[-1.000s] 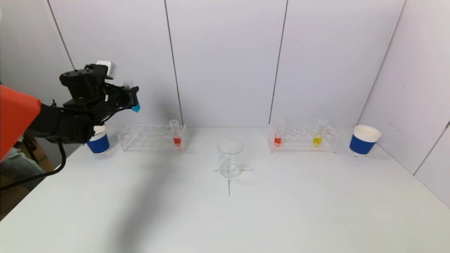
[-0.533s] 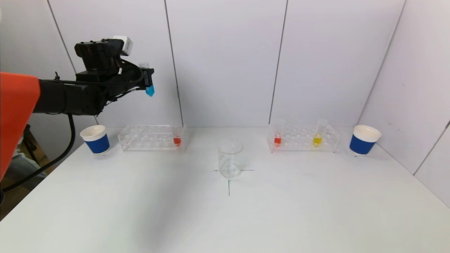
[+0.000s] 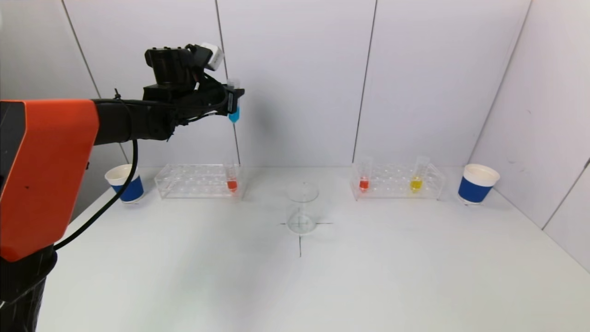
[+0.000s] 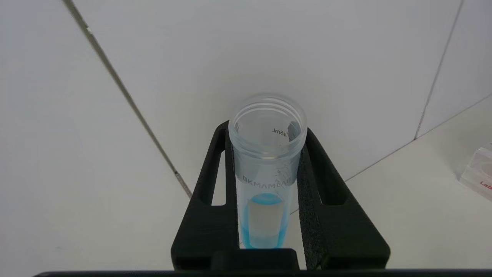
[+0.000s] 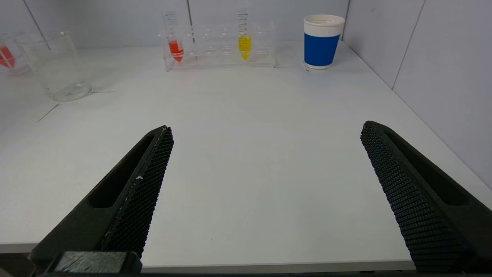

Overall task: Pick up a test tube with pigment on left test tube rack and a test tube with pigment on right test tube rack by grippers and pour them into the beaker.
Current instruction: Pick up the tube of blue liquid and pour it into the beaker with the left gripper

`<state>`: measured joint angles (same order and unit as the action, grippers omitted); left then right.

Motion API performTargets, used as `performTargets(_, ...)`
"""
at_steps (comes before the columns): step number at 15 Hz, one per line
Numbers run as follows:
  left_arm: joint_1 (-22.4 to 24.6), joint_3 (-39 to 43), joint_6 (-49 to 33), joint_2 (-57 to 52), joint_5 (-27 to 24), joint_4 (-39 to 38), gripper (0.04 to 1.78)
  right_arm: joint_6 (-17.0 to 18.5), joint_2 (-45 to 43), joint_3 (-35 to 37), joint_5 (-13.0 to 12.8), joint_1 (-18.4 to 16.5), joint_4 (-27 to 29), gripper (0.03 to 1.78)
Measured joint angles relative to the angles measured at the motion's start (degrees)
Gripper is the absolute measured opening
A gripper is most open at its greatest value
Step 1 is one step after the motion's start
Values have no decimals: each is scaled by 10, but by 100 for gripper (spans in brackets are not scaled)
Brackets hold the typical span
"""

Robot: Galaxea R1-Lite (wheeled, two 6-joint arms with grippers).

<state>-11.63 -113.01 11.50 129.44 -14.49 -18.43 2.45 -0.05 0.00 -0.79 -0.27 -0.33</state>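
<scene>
Blue tube (image 3: 234,113) sits clamped in my left tool (image 3: 233,100), upper left; three tubes remain in two racks, one beaker (image 3: 302,207) center, two cups. Right tool (image 5: 265,192) gapes wide.

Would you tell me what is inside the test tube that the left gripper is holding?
The test tube clamped in the left gripper holds a little blue liquid at its bottom; above that it looks empty. Its very tip is hidden behind the gripper body.
</scene>
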Motion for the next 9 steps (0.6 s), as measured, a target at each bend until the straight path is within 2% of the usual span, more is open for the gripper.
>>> performTargets(9,-40,13,108,30,-130,0,45,0,0,0,0,0,0,177)
